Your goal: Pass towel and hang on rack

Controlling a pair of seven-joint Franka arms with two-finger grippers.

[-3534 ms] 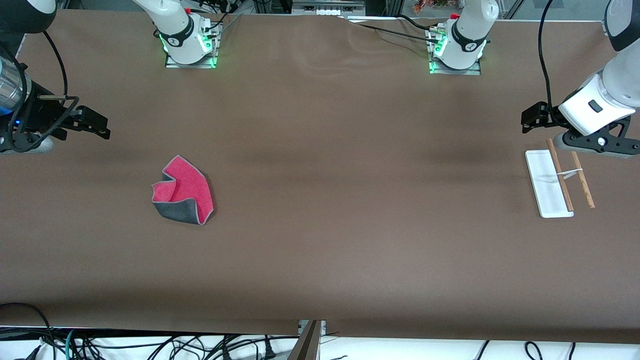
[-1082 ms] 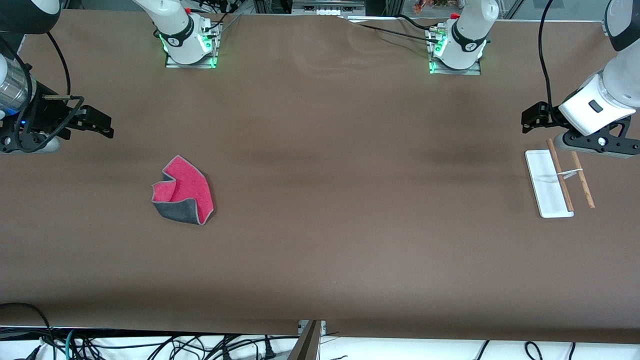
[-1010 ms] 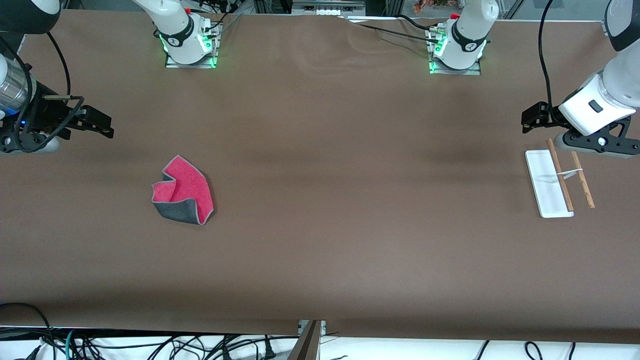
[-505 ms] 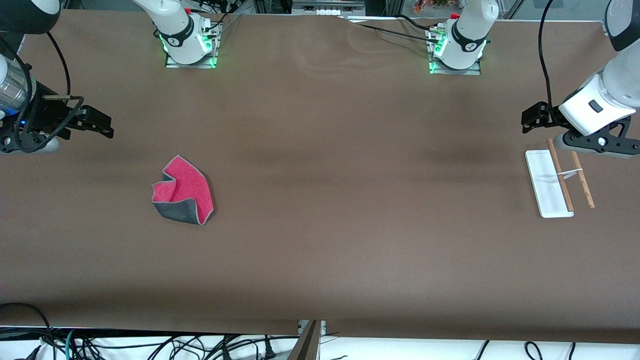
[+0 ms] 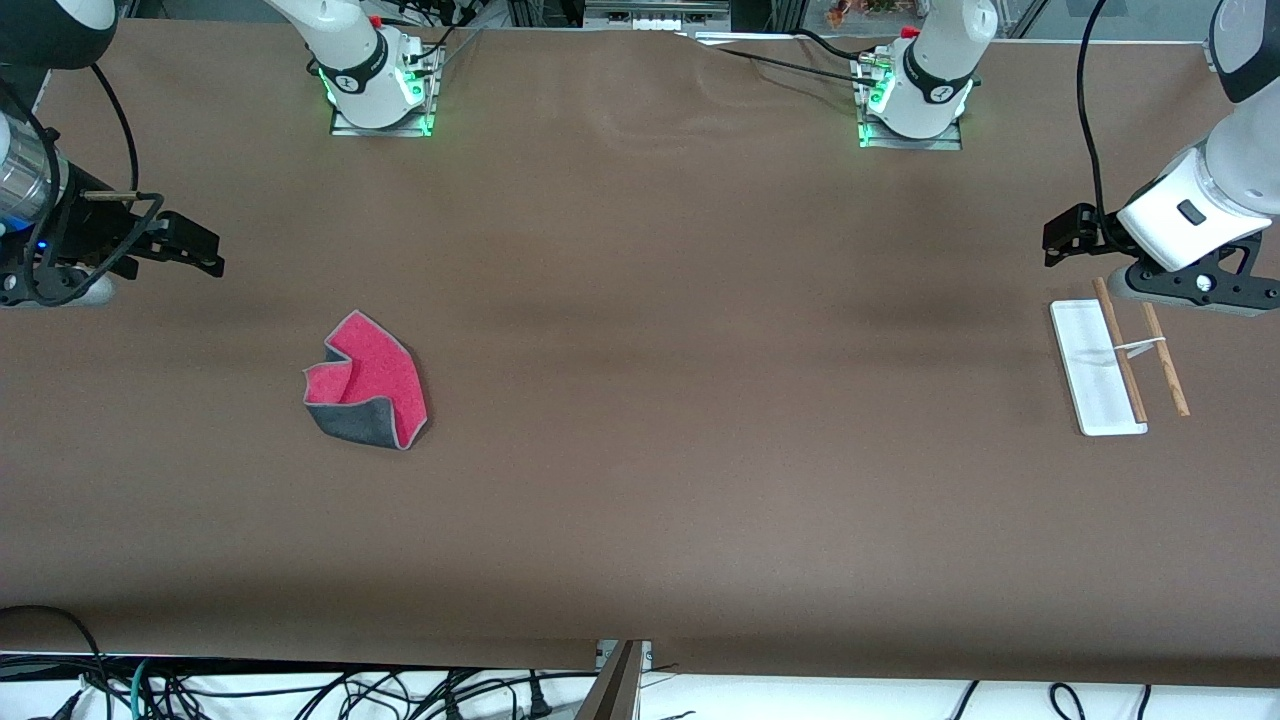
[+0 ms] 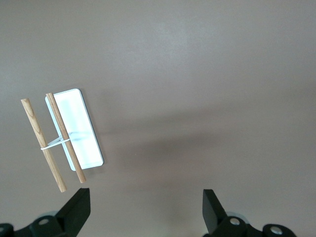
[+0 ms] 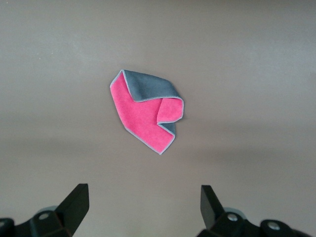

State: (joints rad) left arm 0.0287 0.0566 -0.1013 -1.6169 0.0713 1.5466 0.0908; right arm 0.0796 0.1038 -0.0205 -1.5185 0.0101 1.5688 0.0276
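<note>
Lying crumpled on the brown table [image 5: 640, 400], toward the right arm's end: the towel [image 5: 367, 380], pink-red face up with a dark grey fold, nearer the front camera than the right gripper [image 5: 190, 250]. That gripper hangs in the air near the table's end edge, fingers apart, empty. Rack [image 5: 1115, 355] stands at the left arm's end; left gripper [image 5: 1065, 235] hovers beside it, fingers apart, empty.

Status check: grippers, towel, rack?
Both grippers open, empty: right gripper near towel, left gripper by rack. Towel crumpled on table. Nothing between them.
</note>
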